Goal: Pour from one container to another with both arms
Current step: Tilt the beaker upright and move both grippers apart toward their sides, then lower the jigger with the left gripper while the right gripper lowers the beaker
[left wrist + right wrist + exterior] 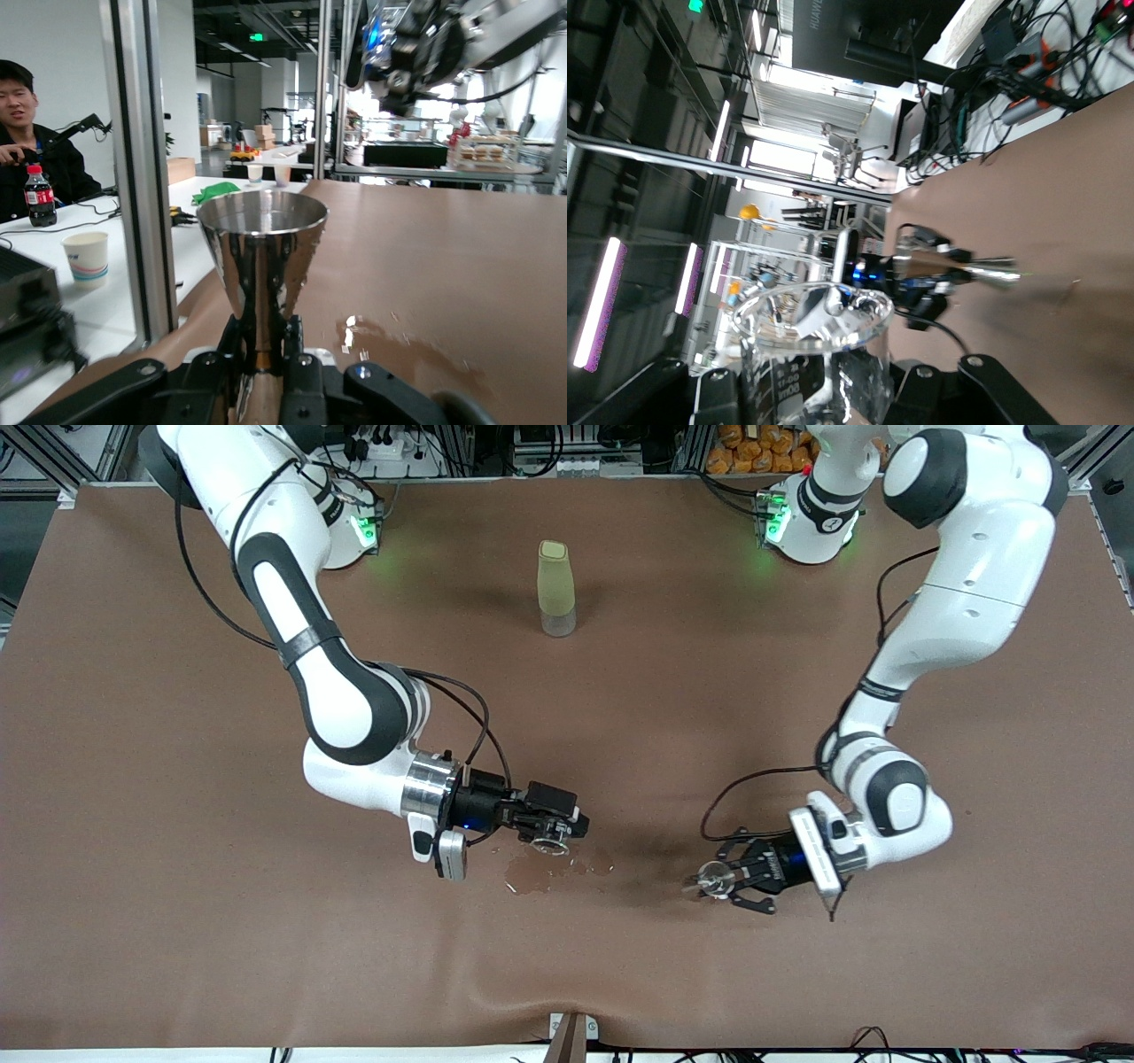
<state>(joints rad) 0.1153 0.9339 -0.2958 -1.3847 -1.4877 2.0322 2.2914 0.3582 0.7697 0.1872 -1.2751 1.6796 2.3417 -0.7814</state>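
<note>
— So, what does each hand hold?
— Left hand (719,883) clamps a steel jigger (260,257); right hand (556,834) grips a clear glass cup (811,341). The right one hangs by a wet patch (549,872) near the table's (177,921) middle.
— Anything else?
— A capped bottle (555,589) stands between the bases.

Looks like a robotics lab: 2 white arms (328,691) bolted along one edge of a brown-covered table (133,824), aluminium framing (142,168), cable tangles (1010,80), and a guy (27,142) at a side desk.
</note>
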